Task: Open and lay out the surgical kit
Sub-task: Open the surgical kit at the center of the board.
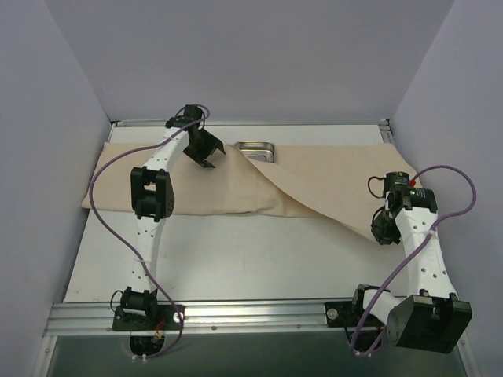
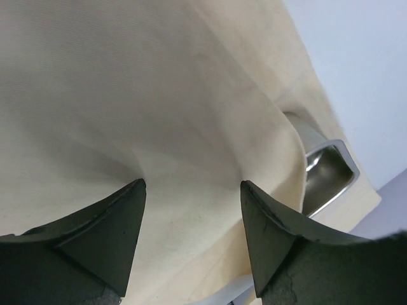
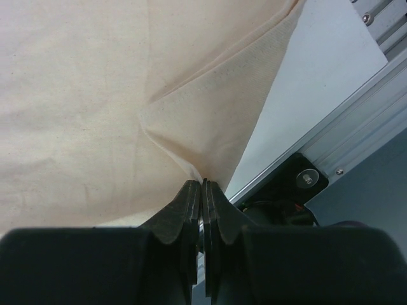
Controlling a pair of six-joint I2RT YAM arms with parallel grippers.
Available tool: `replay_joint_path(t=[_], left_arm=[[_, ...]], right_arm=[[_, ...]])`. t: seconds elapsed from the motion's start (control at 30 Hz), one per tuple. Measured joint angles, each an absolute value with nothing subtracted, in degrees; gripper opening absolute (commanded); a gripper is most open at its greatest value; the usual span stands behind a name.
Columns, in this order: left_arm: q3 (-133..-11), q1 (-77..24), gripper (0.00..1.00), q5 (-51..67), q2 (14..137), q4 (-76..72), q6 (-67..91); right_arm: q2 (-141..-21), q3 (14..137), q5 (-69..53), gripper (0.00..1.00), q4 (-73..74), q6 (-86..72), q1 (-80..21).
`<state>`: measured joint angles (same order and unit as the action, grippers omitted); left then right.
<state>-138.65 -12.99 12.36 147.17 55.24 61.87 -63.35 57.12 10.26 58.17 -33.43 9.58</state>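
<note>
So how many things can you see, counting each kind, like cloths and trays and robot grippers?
Cloth wrap: 1
Steel tray: 1
Grippers: 2, the left gripper and the right gripper
Forceps or scissors showing: 0
Total: 4

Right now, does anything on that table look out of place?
Nothing spilled or broken. The cloth lies rumpled: the right gripper pinches an edge, stretched toward the near right, and the tray peeks out half covered at the far edge.
</note>
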Motion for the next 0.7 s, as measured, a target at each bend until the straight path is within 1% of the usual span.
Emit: replay_joint_path(t=[0.17, 0.33, 0.43, 0.57, 0.7], left_arm=[[-138.21, -12.51, 0.71, 8.05, 146.8, 58.19, 66.0], [-143.76, -12.88, 0.71, 6.61, 146.87, 61.6, 68.38], [-142.39, -13.91, 0.72, 6.0, 144.99, 60.8, 68.82], [-133.58, -16.23, 0.72, 5.8, 139.59, 59.4, 70.5], [-133.25, -18.2, 0.72, 6.83, 139.02, 59.83, 71.64]], right_arm=[[-60.69, 56.49, 10.72, 0.0, 58.08, -34.33, 6.74], [-51.42, 56.47, 11.18, 0.0, 57.41, -34.74, 5.78], [-46.85, 56.47, 11.4, 0.0, 57.58, -34.81, 5.78], [-48.21, 56.55, 11.64, 0.0, 57.84, -34.72, 5.78], [-49.87, 56.55, 11.6, 0.0, 57.54, -34.63, 5.78]])
